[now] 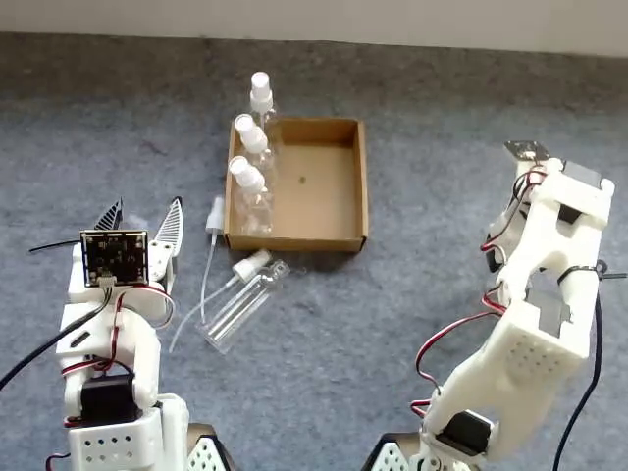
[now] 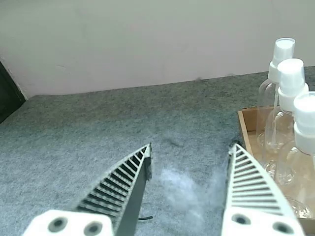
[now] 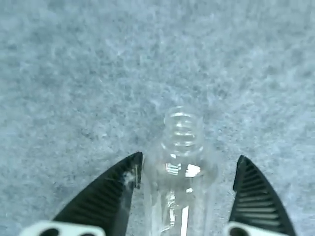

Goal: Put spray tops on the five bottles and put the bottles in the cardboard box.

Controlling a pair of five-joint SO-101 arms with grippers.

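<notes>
From the high view, the cardboard box (image 1: 361, 182) sits at the middle of the grey carpet (image 1: 412, 294). Three capped bottles (image 1: 252, 137) stand in a row along its 9 o'clock wall; whether the farthest one, at the 11 o'clock corner, is inside or just outside I cannot tell. At 7 o'clock of the box, near its corner, a lying bottle (image 1: 240, 302) rests on its side. One loose spray top (image 1: 251, 263) touches its upper end and another loose spray top (image 1: 214, 214) lies just beside the box wall, both with thin dip tubes trailing toward 7 o'clock. The left gripper (image 1: 146, 206) hangs at 8 o'clock of the box with its jaws spread and nothing in them. The right arm (image 1: 549, 255) is folded at 4 o'clock, well apart from the box. In the left wrist view the left gripper (image 2: 191, 145) has its jaws wide apart over bare carpet, with the capped bottles (image 2: 288, 98) and the box rim (image 2: 244, 123) off to one side. In the right wrist view the right gripper (image 3: 189, 157) straddles a bare-necked bottle (image 3: 181, 172), jaws parted, with carpet showing beside one of them, so not clamped as far as I can see. The capping step looks to be in hand, with two bottles left. Next, probably, this bottle needs a firm grip and a loose top brought tube-first into its threaded neck.
</notes>
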